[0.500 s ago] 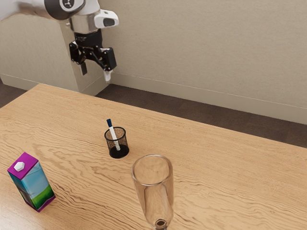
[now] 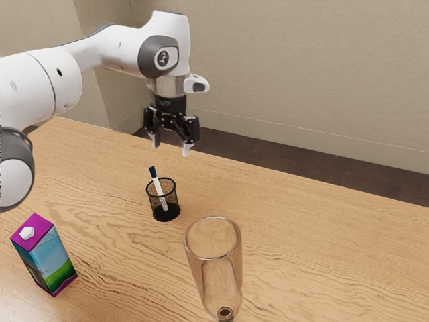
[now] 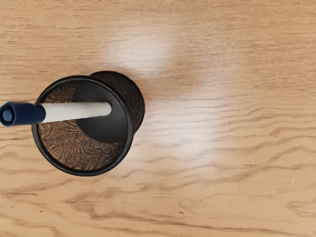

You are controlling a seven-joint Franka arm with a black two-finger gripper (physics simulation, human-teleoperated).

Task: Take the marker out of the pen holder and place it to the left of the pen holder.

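The gripper point(image 2: 171, 148) hung spread and empty above the holder point(image 2: 174, 199), where the marker point(image 2: 158, 188) leaned, blue cap point(image 2: 153, 172) up. The approach seemed in hand; the next move called for centring over the cap, then descending around it.

No lettering, brand or number I can read. Small dark emblem point(image 2: 163, 59) on round joint cap point(image 2: 174, 54) of my arm point(image 2: 120, 48), too small to make out. Faint marks on black collar point(image 2: 170, 104) above my end effector point(image 2: 171, 148), illegible.
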